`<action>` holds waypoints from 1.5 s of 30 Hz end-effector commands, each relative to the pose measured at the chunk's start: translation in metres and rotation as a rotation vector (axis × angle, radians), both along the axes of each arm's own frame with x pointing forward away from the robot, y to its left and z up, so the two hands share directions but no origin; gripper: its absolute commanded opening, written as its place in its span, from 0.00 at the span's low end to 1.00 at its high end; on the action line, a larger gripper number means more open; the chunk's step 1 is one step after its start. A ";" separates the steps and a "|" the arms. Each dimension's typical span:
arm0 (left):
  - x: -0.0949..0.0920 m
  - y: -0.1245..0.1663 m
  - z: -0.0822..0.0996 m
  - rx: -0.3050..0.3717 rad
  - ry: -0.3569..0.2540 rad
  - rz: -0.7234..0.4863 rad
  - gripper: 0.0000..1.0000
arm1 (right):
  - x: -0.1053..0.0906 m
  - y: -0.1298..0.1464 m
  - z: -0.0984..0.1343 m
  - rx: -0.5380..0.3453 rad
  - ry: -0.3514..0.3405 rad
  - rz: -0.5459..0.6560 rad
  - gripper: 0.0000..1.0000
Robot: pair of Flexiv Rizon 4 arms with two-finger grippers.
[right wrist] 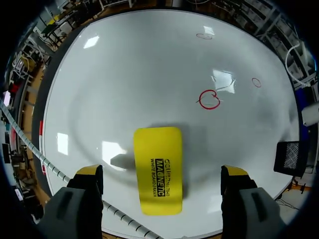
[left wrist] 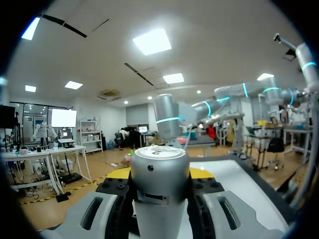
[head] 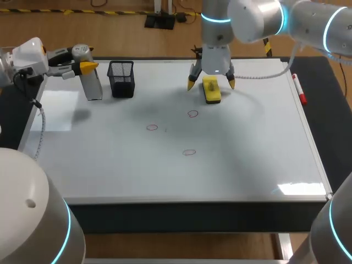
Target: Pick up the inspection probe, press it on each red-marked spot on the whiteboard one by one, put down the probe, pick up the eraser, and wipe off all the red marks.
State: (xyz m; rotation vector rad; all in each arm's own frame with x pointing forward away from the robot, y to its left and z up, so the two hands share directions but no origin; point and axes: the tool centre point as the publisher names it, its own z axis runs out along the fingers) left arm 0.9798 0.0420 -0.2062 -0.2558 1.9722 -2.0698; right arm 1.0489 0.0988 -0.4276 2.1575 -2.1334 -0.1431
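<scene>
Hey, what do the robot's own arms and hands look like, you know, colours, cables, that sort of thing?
The left arm and right arm are rounded silver-grey tubes with glowing cyan rings at the joints. A white ribbed cable runs along the left one, and another along the right. The left hand and right hand are grey, each with two fingers tipped in bright yellow.

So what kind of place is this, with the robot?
Probably a robot testing lab. A left arm and a right arm stand at a flat whiteboard with red circles drawn on it and a yellow eraser lying there.
</scene>
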 end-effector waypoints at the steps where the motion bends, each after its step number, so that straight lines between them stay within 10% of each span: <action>1: -0.001 0.000 0.001 0.000 -0.001 0.001 0.00 | 0.002 -0.001 0.000 -0.005 0.006 -0.003 0.97; 6: -0.001 0.000 0.001 0.000 -0.001 0.001 0.00 | 0.000 -0.003 0.001 -0.001 0.008 -0.007 0.84; 9: -0.001 0.000 0.001 0.000 -0.001 0.001 0.00 | -0.002 -0.004 0.001 0.000 0.010 -0.012 0.31; 12: -0.001 0.000 0.001 0.000 -0.001 0.001 0.00 | -0.004 -0.005 0.004 0.002 0.002 -0.018 0.00; 26: -0.001 0.000 0.001 0.000 -0.001 0.001 0.00 | -0.005 -0.021 0.036 -0.008 -0.041 -0.071 0.00; 45: -0.001 0.000 0.001 0.000 -0.001 0.001 0.00 | -0.020 -0.110 0.056 -0.016 -0.055 -0.253 0.00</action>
